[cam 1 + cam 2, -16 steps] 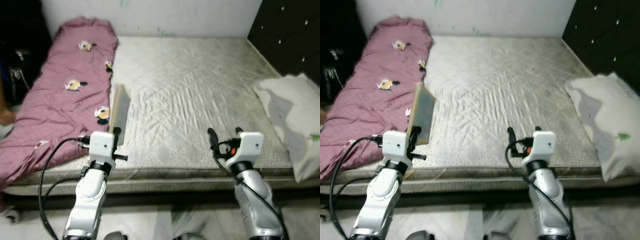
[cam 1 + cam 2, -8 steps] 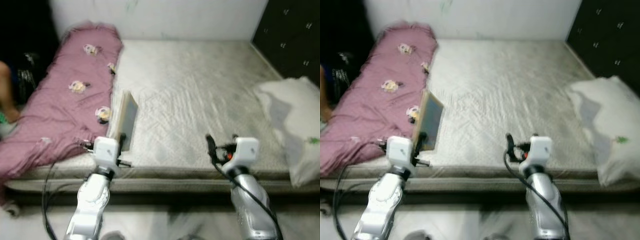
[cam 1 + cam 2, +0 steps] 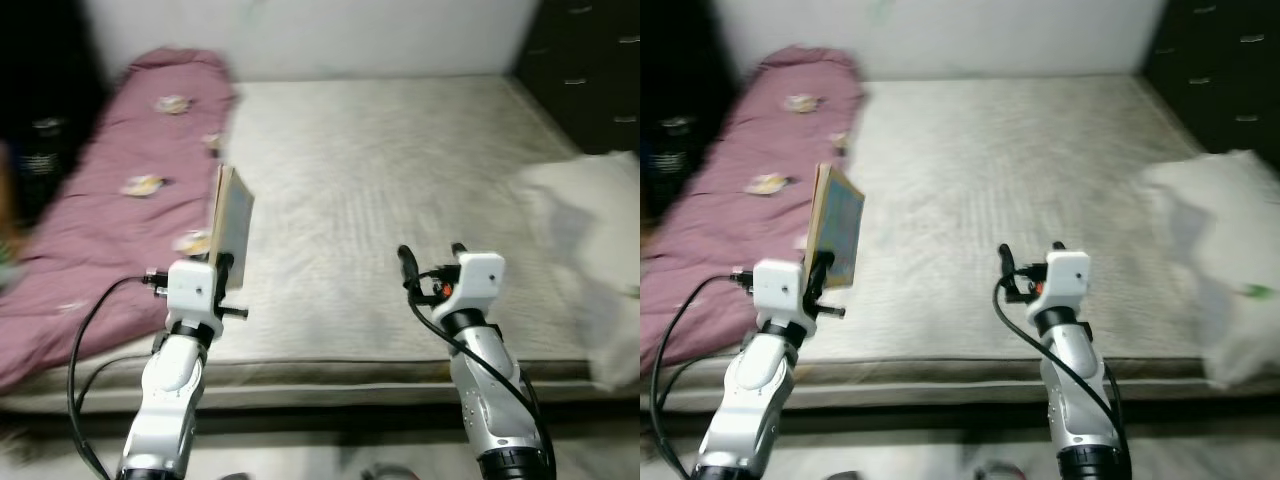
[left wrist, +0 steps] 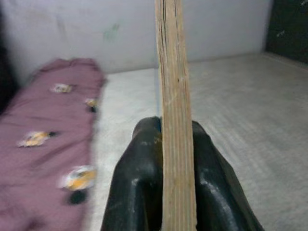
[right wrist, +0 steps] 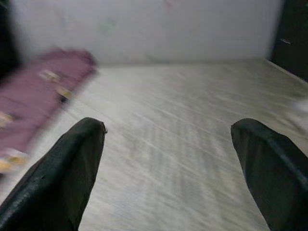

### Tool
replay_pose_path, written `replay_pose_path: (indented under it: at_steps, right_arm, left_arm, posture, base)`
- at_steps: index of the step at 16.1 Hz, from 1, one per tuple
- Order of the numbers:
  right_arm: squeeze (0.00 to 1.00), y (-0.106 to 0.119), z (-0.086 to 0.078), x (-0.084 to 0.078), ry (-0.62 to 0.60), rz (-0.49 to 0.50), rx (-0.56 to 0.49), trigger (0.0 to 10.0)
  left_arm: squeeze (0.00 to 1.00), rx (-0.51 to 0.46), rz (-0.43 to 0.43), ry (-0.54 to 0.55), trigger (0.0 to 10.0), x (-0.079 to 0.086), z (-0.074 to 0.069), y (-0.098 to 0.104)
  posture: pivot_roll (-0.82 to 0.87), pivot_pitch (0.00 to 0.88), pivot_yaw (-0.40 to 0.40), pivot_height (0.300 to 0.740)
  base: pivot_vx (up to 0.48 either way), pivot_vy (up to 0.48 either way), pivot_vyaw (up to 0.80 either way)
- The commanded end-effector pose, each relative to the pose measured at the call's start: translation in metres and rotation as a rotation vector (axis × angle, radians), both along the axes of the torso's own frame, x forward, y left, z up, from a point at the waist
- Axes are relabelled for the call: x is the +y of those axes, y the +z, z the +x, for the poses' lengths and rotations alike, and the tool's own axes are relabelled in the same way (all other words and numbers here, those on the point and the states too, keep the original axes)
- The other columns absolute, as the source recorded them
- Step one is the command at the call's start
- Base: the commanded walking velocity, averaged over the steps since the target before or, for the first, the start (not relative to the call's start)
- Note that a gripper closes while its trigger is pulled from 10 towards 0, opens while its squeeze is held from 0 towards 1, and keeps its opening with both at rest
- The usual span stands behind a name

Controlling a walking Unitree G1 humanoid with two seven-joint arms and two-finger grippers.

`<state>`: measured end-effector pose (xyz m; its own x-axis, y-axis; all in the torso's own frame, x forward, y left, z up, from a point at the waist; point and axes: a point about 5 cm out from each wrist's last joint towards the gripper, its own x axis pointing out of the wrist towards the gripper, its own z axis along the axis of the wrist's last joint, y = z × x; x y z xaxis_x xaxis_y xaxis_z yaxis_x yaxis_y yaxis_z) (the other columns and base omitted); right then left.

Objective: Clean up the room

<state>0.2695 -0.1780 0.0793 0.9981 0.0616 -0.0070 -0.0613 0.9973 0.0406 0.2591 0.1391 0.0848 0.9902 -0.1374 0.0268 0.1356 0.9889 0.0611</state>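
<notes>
My left gripper (image 3: 225,268) is shut on a thin book (image 3: 232,210) with a pale tan edge and a bluish cover, held upright on edge above the near left part of the bed (image 3: 400,170). In the left wrist view the book (image 4: 174,96) stands clamped between the two black fingers (image 4: 139,187). My right gripper (image 3: 430,258) is open with nothing between its fingers, raised over the bed's near edge right of centre. The right wrist view shows its fingers (image 5: 72,168) wide apart over the grey sheet.
A pink quilt (image 3: 120,200) with cartoon prints lies along the bed's left side. A white pillow (image 3: 590,240) rests at the right by a dark padded headboard (image 3: 590,60). A white wall (image 3: 320,35) is behind the bed. Dark clutter stands at the far left.
The head camera has shifted and blurred as I move. The left gripper keeps the book, now slightly higher. The right gripper stays open in about the same pose.
</notes>
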Motion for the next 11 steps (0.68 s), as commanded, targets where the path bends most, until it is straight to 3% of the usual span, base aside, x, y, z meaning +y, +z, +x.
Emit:
replay_pose_path:
  at_steps: [1,7,11]
  right_arm:
    - [0.0,0.0032,0.003,-0.0008,-0.013,0.006,-0.016,10.0]
    - [0.0,0.0006,0.0007,0.0002,-0.02,0.001,-0.007,10.0]
    - [0.0,0.0016,0.0019,-0.0003,-0.019,-0.004,-0.01,10.0]
  left_arm:
    - [0.0,-0.028,0.012,-0.015,10.0,0.0003,0.0003,0.0052]
    - [0.0,-0.022,0.016,0.008,10.0,-0.0005,0.0017,0.0051]
    - [0.0,-0.023,0.019,0.007,10.0,-0.0007,0.0017,0.0054]
  posture:
    - [-0.03,0.023,0.012,0.74]
    - [-0.03,0.04,0.012,0.74]
    - [-0.03,0.041,0.009,0.74]
  base:
    - [0.307,0.0,0.0]
    - [0.0,0.0,0.0]
    - [0.0,-0.294,0.0]
